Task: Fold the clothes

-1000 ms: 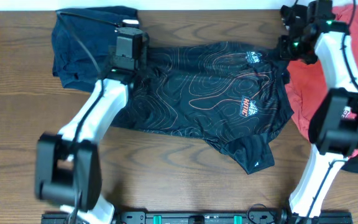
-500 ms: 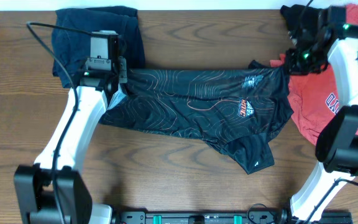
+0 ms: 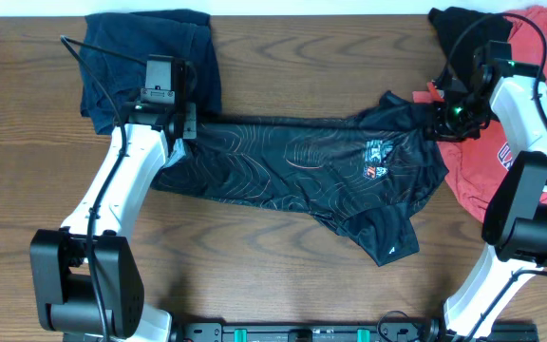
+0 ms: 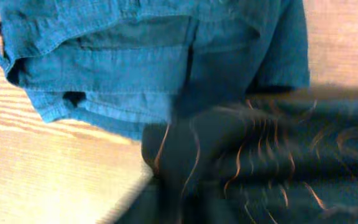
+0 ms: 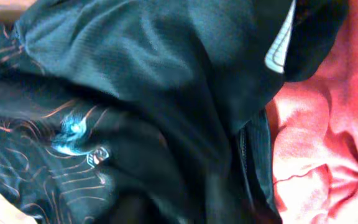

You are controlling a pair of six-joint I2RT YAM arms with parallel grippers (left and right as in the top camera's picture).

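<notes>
The black sports shirt (image 3: 292,166) is thin synthetic cloth with a slick sheen, printed with fine reddish lines; close up, its knit shows a fine mesh grain. The red T-shirt (image 3: 501,152) is soft, matt cloth, slightly fuzzy. The blue garment (image 4: 135,56) is matt, woven, denim-like cloth with raised stitched seams. The table (image 3: 273,266) has a smooth brown wood-grain top with a low sheen. The left arm (image 3: 126,185) and right arm (image 3: 528,103) wear smooth, glossy white plastic shells with matt black joints
</notes>
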